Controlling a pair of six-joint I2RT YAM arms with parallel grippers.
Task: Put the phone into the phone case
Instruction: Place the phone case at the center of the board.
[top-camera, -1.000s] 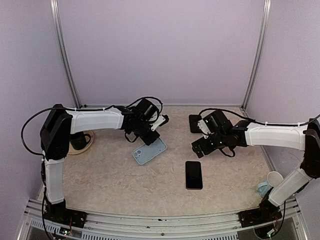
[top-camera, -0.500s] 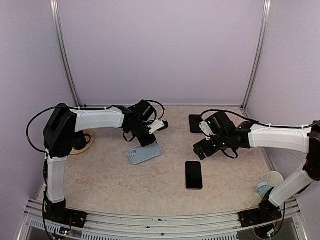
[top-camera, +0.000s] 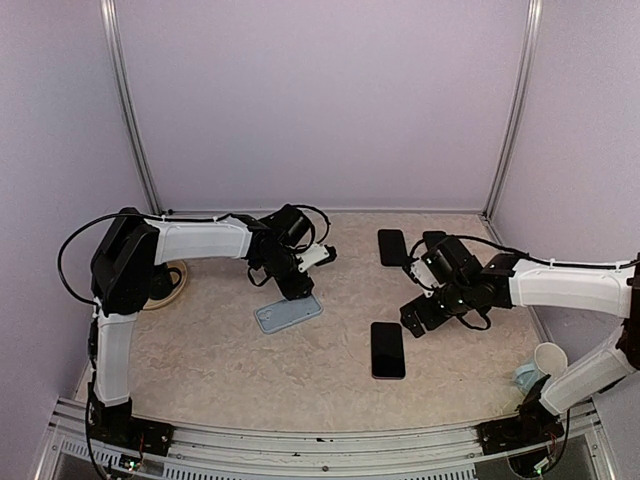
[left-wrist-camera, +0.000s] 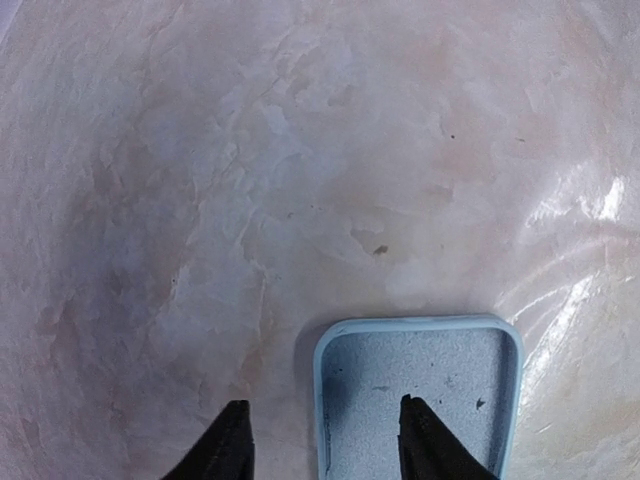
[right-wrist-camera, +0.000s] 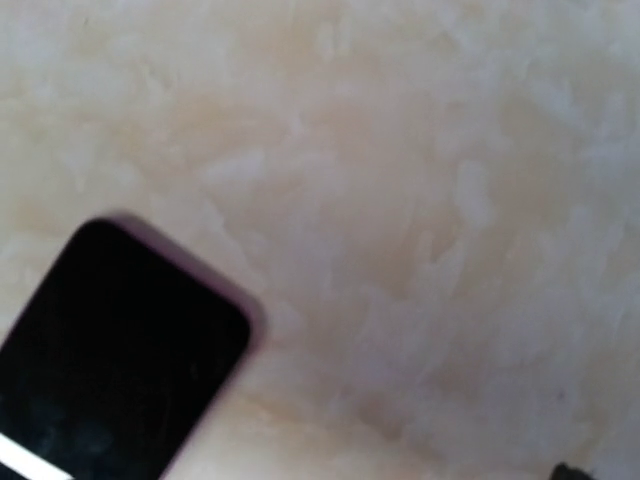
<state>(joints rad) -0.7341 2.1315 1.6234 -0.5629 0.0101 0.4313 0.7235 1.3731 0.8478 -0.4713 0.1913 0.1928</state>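
Left claw (left-wrist-camera: 323, 405) wide astride phone case (left-wrist-camera: 425, 385) rim; right claw (top-camera: 415, 320) wide open.

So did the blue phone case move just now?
Yes. The blue phone case slid a little left and down in the top view, judged against the black phone, which stayed put.
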